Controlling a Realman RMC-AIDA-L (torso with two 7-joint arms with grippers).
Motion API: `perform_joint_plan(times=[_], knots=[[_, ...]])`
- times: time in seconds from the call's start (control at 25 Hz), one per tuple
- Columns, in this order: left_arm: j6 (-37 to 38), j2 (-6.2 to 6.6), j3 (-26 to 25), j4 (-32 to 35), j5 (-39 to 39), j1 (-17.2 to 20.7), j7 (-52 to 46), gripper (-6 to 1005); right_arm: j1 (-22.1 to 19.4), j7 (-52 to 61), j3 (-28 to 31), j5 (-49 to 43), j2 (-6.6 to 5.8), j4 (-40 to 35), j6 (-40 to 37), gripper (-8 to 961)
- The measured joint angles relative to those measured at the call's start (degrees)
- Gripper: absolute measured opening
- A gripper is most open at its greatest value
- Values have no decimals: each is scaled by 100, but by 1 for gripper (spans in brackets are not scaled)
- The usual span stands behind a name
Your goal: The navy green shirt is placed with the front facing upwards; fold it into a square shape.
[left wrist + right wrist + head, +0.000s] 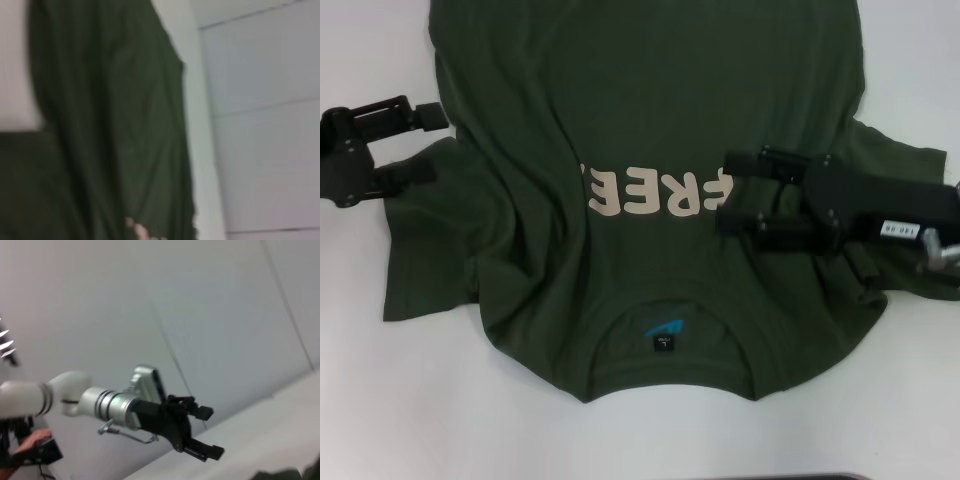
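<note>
Shirt (650, 200) flat on table (380, 400); right gripper (745, 195) over it, jaws apart.

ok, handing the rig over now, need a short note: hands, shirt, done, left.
Left hand: open, at the shirt's left sleeve edge, holding nothing.
Right hand: open, over the right side of the chest beside the lettering, holding nothing.
Navy green shirt: spread front up on the white table, collar toward the robot, wrinkled, left sleeve out flat.
Done: no clean fold visible yet.
Left: fold both sides in, then fold lengthwise into a square.
</note>
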Motion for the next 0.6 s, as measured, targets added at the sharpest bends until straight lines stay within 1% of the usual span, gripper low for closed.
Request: perform_joint_plan(times=[0.12, 0.2, 0.4, 0.6], knots=[[-334, 68, 45, -5, 372, -53, -267, 873, -6, 893, -14, -25, 0, -298, 178, 945], [-503, 95, 48, 7, 647, -74, -412, 873, -23, 1176, -1, -29, -1, -380, 249, 945], [-749, 131, 46, -32, 1050, -98, -549, 873, -35, 1510, 50, -14, 0, -400, 295, 945], [-979, 140, 45, -16, 1117, -107, -548, 872, -2, 1555, 101, -10, 0, -402, 297, 945]])
